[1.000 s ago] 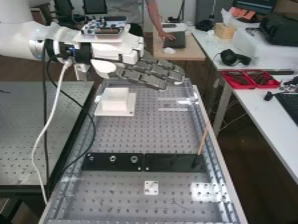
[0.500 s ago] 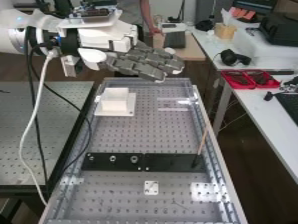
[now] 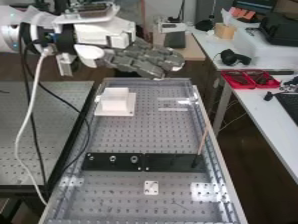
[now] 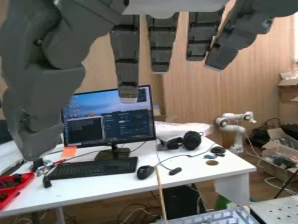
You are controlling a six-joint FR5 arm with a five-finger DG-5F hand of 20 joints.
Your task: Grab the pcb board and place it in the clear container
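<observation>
In the high view the hand is above the bench's far end, to the left, its fingers extended and apart from everything on the bench. The dark fingers hang straight in the wrist view, nothing between them and the thumb; the hand is open. A small white square plate with holes lies near the bench's near end; I cannot tell whether it is the pcb board. A transparent piece lies at the far right of the bench, another at the near right; whether either is the clear container is unclear.
A white block stands on a white base at the bench's far left. Black plates with knobs cross the bench, with a thin upright stick at their right end. Red trays and headphones are on the side table.
The hand has moved up and a little to the left, away from the bench, its cables shifting left with it. Its fingers look equally extended. The things on the bench have stayed put.
</observation>
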